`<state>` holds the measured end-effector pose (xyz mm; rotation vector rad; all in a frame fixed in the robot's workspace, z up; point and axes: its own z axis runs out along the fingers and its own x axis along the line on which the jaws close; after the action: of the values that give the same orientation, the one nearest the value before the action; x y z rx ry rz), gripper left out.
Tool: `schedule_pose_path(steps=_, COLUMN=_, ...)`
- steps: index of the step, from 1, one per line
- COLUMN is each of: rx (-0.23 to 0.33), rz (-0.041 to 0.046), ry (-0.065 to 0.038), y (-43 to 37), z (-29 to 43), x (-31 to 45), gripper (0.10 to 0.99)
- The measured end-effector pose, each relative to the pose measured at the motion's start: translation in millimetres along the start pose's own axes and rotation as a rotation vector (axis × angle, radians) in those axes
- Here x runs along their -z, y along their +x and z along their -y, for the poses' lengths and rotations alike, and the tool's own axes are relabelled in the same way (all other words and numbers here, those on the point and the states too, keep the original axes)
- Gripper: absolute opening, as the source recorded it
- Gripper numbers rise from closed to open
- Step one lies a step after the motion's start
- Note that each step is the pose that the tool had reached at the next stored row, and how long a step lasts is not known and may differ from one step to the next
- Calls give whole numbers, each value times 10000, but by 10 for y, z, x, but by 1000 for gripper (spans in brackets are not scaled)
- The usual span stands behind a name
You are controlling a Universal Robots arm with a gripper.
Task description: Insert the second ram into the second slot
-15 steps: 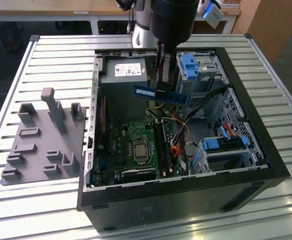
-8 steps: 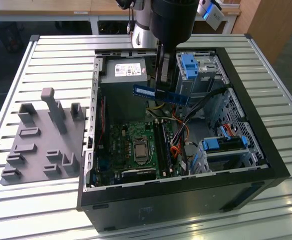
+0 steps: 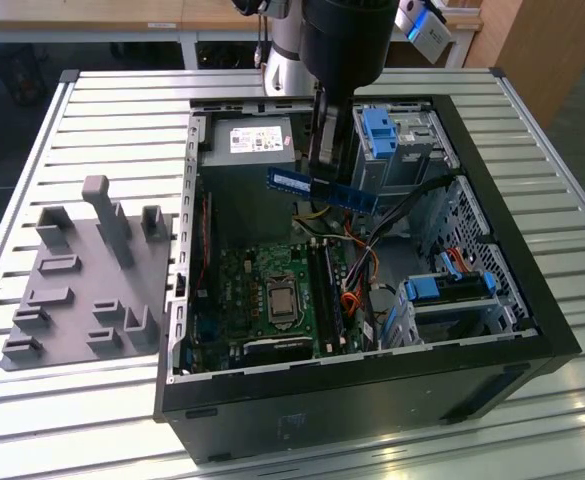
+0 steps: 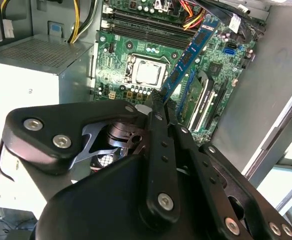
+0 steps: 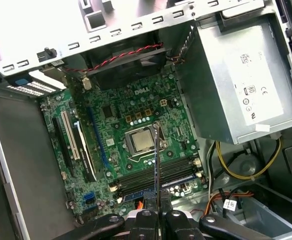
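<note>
The claw [image 3: 323, 172] is pinched shut on the second ram [image 3: 355, 198]. It grips the blue stick near the middle of its length by the upper edge, so the contact edge hangs free underneath, presumably to leave that edge clear for a slot.

In the exterior view the stick hangs roughly level above the open computer case [image 3: 322, 410], between the power supply [image 3: 247, 150] and the blue-latched drive cage [image 3: 382, 135]. It is well above the motherboard [image 3: 242, 290] and apart from the memory slots [image 3: 329, 290], which run beside the processor [image 3: 280, 297]. The case lies on its side on the slatted counter [image 3: 102, 110], which turns the board face up to an approach from above. A grey moulded fixture [image 3: 82, 280] sits on the counter at the exterior view's left.

The first wrist view looks down past the claw [image 5: 155, 215] and shows the stick edge-on as a thin line [image 5: 156, 160] over the processor [image 5: 140, 141]. There the stick lies across the slots [image 5: 180, 169] rather than along them, so it is not yet lined up.

The second wrist view shows instead the stick's flat face with its dark chips [image 4: 188, 55] and the black fingers [image 4: 160, 145] closed on it. The exterior view adds the height above the board, which both wrist views flatten
</note>
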<state>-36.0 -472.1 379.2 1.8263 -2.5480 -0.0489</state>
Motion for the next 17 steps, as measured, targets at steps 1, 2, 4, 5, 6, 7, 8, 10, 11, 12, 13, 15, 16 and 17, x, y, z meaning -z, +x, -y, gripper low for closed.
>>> schedule_pose_path(steps=1, rx=-44, rz=1, ry=1, y=0, z=0, x=0, gripper=137)
schedule_pose_path(steps=2, rx=-89, rz=3, ry=1, y=0, z=0, x=0, gripper=137)
schedule_pose_path(steps=4, rx=-183, rz=5, ry=2, y=0, z=0, x=0, gripper=137)
schedule_pose_path(steps=5, rx=-227, rz=7, ry=3, y=0, z=0, x=0, gripper=137)
schedule_pose_path(steps=6, rx=-271, rz=8, ry=4, y=0, z=0, x=0, gripper=137)
schedule_pose_path(steps=7, rx=-314, rz=9, ry=4, y=0, z=0, x=0, gripper=137)
schedule_pose_path(steps=8, rx=-360, rz=11, ry=5, y=0, z=0, x=-1, gripper=137)
schedule_pose_path(steps=10, rx=-463, rz=13, ry=6, y=0, z=0, x=0, gripper=137)
schedule_pose_path(steps=11, rx=-512, rz=15, ry=7, y=0, z=0, x=-1, gripper=137)
schedule_pose_path(steps=12, rx=-559, rz=16, ry=8, y=0, z=0, x=-1, gripper=137)
schedule_pose_path(steps=13, rx=-609, rz=18, ry=8, y=0, z=0, x=-1, gripper=137)
schedule_pose_path(steps=15, rx=-716, rz=21, ry=9, y=0, z=0, x=-1, gripper=137)
schedule_pose_path(steps=16, rx=-767, rz=22, ry=10, y=0, z=0, x=0, gripper=137)
schedule_pose_path(steps=17, rx=-820, rz=23, ry=11, y=0, z=0, x=0, gripper=137)
